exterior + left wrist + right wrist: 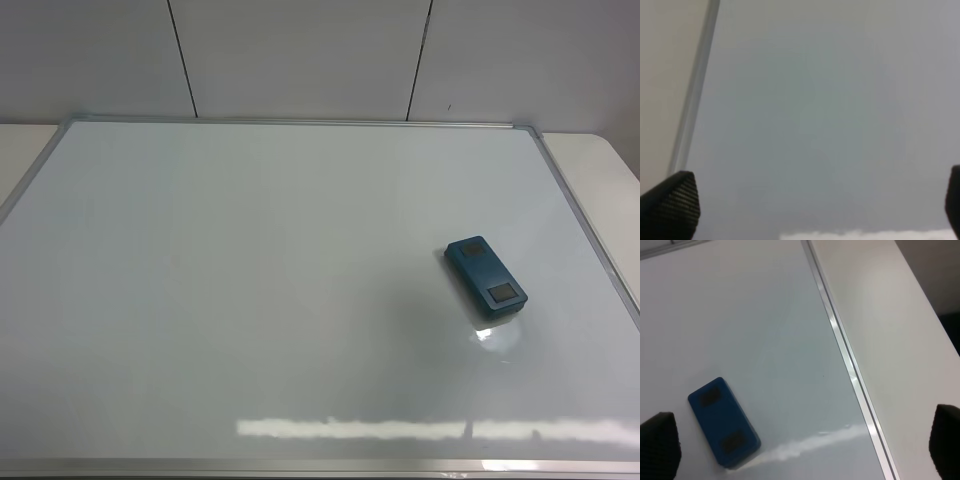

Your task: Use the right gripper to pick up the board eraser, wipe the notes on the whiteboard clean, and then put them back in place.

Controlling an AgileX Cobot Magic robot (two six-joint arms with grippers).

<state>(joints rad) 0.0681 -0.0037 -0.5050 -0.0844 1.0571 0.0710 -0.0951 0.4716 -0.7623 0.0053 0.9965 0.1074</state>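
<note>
Board eraser, a small teal-blue rectangular block with rounded corners and two dark square patches on top [485, 277], lay flat on the large glossy white whiteboard with a thin silver metal frame [250, 300], in its right half and nearer the right frame edge than the centre, long axis running diagonally. No arm appeared in the high view. No red marks were visible on the board surface in any view; only bright light reflections showed near the front edge and just beside the eraser. In the right wrist view the black two-fingered right gripper [802, 445] was spread wide, its textured fingertips [659, 442] at opposite corners of the frame, holding nothing; the eraser [724, 421] sat on the board close to one fingertip, apart from it, with the frame rail and a pale tabletop [900, 330] beyond. The left gripper [810, 205] was likewise spread and empty above bare board, close to the frame rail.
</note>
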